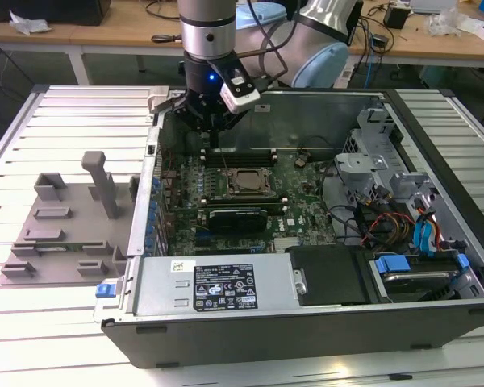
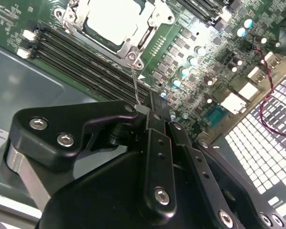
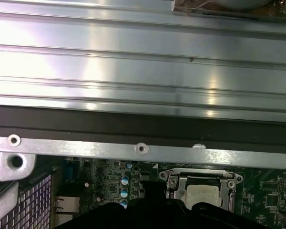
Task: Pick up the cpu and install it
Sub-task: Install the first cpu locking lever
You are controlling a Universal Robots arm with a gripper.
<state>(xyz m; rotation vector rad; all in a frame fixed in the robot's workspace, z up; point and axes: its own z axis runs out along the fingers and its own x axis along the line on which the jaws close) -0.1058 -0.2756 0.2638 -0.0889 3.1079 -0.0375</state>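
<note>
The cpu [image 1: 244, 181] lies flat inside the metal socket frame [image 1: 244, 196] on the motherboard, in the open computer case. In the second wrist view the cpu [image 2: 115, 19] shows a pale silvery top, and the first wrist view shows the cpu [image 3: 205, 193] sitting in the frame. My gripper [image 1: 213, 129] hangs above the board, just behind the socket near the case's rear wall. Its black fingers [image 2: 155, 143] are pressed together at the gripper [image 2: 144, 110] tip, shut on the end of the thin wire socket lever [image 2: 134, 81], which stands up from the socket's corner.
A grey plastic tray [image 1: 64, 234] lies on the slatted table at the exterior view's left. Memory slots [image 2: 81, 57] run beside the socket. A black card [image 1: 238, 218] sits in front of it. Cables and drive bays [image 1: 411, 234] fill the case's right. The case wall [image 3: 143, 150] is close by.
</note>
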